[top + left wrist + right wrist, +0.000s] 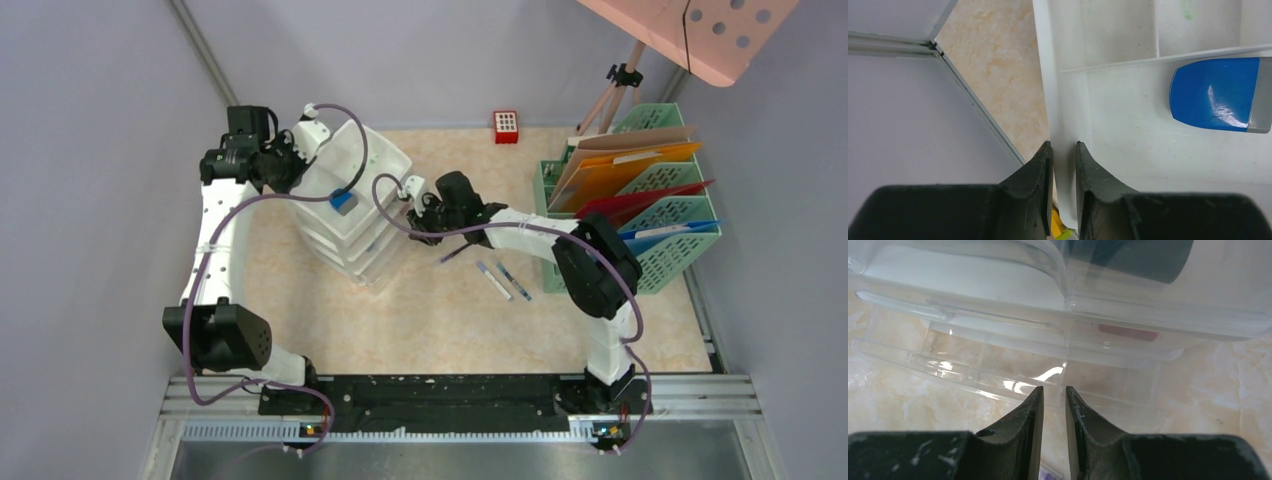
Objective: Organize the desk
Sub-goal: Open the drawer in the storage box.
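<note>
desk (440, 320): three pens (503, 280) loose near my right arm, long axes diagonal.
right tool (1053, 390): nearly pressed together, purple sliver at the base; can't tell if it's pinching anything.
clear drawer (1013, 375): open, dead ahead, long axis crosswise.
left tool (1064, 145): pinching drawer unit (1108, 115) wall, far left.
pens: right arm nearer.

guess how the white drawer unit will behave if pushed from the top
Likely to tip: the drawer unit stands tall. Its thin plastic wall, between the left fingers, probably flexes. It may slide on the smooth desk.
</note>
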Tool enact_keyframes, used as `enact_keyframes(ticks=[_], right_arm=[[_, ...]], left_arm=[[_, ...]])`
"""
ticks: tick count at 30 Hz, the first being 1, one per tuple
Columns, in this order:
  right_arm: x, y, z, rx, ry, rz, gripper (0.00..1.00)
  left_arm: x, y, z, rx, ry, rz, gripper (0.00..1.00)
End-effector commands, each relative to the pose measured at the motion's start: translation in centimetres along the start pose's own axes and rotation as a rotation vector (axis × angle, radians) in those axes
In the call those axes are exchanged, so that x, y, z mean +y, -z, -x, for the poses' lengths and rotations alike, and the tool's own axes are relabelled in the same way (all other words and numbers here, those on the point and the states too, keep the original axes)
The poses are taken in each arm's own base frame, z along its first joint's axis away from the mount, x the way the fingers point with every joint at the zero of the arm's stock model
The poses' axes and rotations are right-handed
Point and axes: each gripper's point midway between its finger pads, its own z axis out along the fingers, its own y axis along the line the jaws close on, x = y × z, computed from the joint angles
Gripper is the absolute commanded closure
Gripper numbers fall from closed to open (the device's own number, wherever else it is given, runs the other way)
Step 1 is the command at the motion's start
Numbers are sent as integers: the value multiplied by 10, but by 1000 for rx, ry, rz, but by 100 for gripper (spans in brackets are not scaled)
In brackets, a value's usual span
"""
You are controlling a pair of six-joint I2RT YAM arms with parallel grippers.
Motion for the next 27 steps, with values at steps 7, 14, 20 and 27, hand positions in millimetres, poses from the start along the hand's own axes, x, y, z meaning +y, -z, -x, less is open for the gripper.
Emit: enact_keyframes(ticks=[7, 14, 20, 27], right_arm=[[21, 28, -8, 85, 5, 35, 78], [27, 39, -7, 93, 15, 49, 78], [33, 47, 15, 17, 29, 71, 72], [36, 36, 43, -51, 48, 76, 68]], left_arm=[[24, -4, -9, 70, -102, 76, 100], [27, -4, -10, 76, -120, 83, 100], [24, -3, -9, 67, -117, 73, 100], [23, -4, -9, 68, -110, 71, 100]])
